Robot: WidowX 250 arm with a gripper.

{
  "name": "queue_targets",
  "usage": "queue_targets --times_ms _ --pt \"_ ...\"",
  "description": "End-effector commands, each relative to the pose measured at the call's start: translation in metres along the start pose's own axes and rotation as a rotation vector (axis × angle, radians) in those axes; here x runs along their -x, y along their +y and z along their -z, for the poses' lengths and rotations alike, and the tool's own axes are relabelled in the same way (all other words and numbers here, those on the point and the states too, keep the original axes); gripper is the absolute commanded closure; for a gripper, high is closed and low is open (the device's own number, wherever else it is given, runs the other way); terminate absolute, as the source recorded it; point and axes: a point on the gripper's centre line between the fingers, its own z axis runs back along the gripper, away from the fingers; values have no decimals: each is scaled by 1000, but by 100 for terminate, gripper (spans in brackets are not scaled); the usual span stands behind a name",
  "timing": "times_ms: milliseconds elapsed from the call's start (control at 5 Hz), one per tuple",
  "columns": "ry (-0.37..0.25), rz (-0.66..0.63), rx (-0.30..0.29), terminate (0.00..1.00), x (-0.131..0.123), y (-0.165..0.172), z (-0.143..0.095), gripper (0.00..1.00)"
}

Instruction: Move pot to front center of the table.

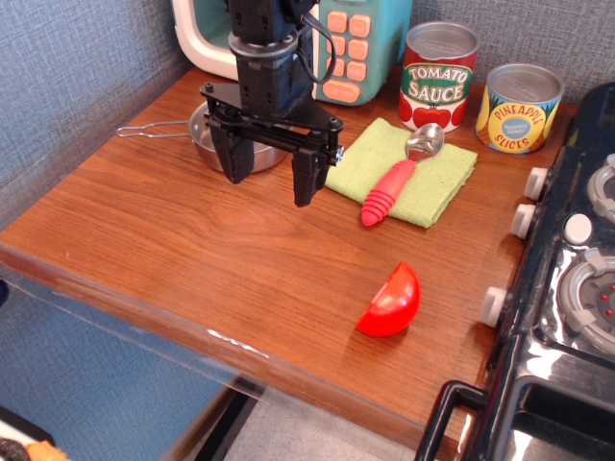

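Note:
The pot (204, 136) is a small shiny steel pan at the back left of the brown wooden table (173, 240). Its thin wire handle (154, 130) points left. Most of the pot is hidden behind my gripper. My black gripper (269, 178) hangs just in front of and above the pot, its two fingers (233, 158) spread wide apart with nothing between them.
A green cloth (428, 178) with a red-handled metal scoop (389, 190) lies right of the gripper. A tomato sauce can (438, 77) and a pineapple can (519, 108) stand behind. A red half-round toy (392, 303) lies at front right. A black toy stove (567, 279) fills the right edge. A toy microwave (346, 43) is behind.

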Motion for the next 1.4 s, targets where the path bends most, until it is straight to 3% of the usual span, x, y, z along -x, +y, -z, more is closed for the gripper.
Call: queue_targets --times_ms 0,400,600,1200 --pt "0 0 0 0 0 0 0 0" --pt "7 -153 -33 0 -45 69 15 0" --pt "-18 -202 -44 0 -68 91 13 0" --pt "-89 -150 7 0 -133 58 21 0"
